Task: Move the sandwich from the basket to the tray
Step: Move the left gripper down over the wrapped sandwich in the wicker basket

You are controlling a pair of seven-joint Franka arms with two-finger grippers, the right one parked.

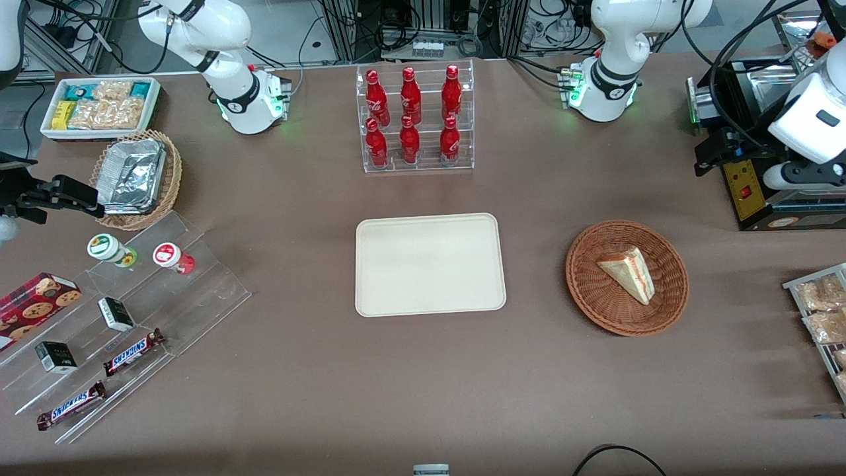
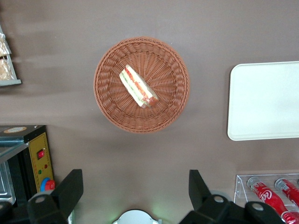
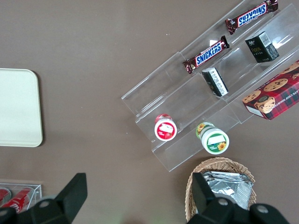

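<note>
- In the front view we found the sandwich (image 1: 628, 273) lying in the basket (image 1: 588, 291), with its striped cut edge turned toward the working arm's end of the desk (image 1: 423, 383). The tray (image 1: 377, 297) lay bare beside the basket, toward the parked arm's end, the two apart from each other. The left arm's claw itself we could make out in this view; it and the arm's white body (image 1: 809, 122) showed high at the working arm's end of the desk, above the basket and farther from the camera than it.
- In the left wrist view we saw the claw (image 2: 135, 186) hanging spread wide, its two dark fingers (image 2: 70, 186) well apart and pinching nothing. The basket (image 2: 112, 112) sat on the desk below the claw and ahead of it, apart from both fingers, and the sandwich (image 2: 138, 87) lay tilted near the basket's middle, its red and green stripes showing. The tray (image 2: 261, 100) lay off to one side of the claw, near the rack of red bottles (image 2: 271, 193).
- In the right wrist view we saw only one end of the tray (image 3: 18, 107), well apart from the clear stepped stand (image 3: 187, 102) of snacks.
</note>
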